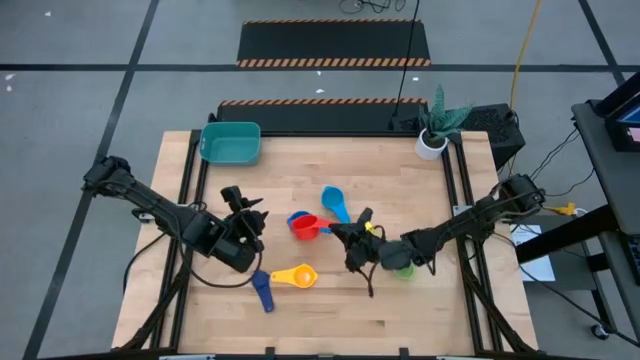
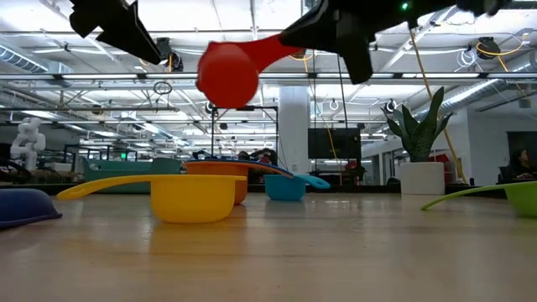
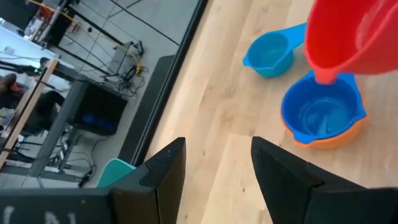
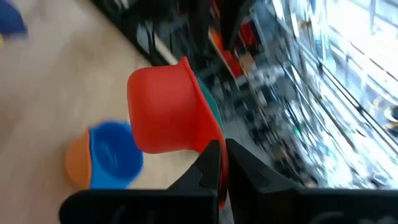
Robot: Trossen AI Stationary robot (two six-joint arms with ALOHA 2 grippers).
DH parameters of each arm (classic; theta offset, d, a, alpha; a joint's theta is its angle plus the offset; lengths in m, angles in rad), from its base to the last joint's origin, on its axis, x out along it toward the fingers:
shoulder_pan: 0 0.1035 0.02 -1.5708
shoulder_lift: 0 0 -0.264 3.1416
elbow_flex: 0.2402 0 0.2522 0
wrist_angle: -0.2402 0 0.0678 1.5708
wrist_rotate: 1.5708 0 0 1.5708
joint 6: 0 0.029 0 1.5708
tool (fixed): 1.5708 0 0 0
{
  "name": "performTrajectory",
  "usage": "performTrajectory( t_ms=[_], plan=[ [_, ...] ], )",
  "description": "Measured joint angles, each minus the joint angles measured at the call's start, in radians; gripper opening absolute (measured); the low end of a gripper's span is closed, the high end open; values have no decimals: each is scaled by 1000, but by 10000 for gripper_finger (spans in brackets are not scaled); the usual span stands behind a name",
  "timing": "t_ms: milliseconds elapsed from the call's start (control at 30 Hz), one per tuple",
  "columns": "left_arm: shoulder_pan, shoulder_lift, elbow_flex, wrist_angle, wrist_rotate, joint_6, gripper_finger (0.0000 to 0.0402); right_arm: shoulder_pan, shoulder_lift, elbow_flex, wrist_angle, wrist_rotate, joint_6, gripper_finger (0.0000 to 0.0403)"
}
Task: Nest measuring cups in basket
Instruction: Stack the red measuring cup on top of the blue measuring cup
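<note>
low view, wooden table (image 2: 336,252), ceiling lights

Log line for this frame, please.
right gripper: holds red cup above blue cup | left gripper: open, idle | basket: empty

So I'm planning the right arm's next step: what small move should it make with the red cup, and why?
Probably lower it. The right gripper holds the red cup by its handle, above the blue cup already nested in the orange cup, so easing down should nest it.
</note>
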Motion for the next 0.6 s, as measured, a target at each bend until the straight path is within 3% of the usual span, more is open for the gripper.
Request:
performTrajectory(
  t_ms=[133,300,600],
  plan=[
    [2,0,0,0,6,-5,186,-70,0,-52,104,-137,-12,0],
    [1,0,0,1,29,22,186,-132,0,-59,64,-340,-54,0],
    [30,0,0,2,21,129,186,-255,0,-59,110,-394,-201,0]
  ],
)
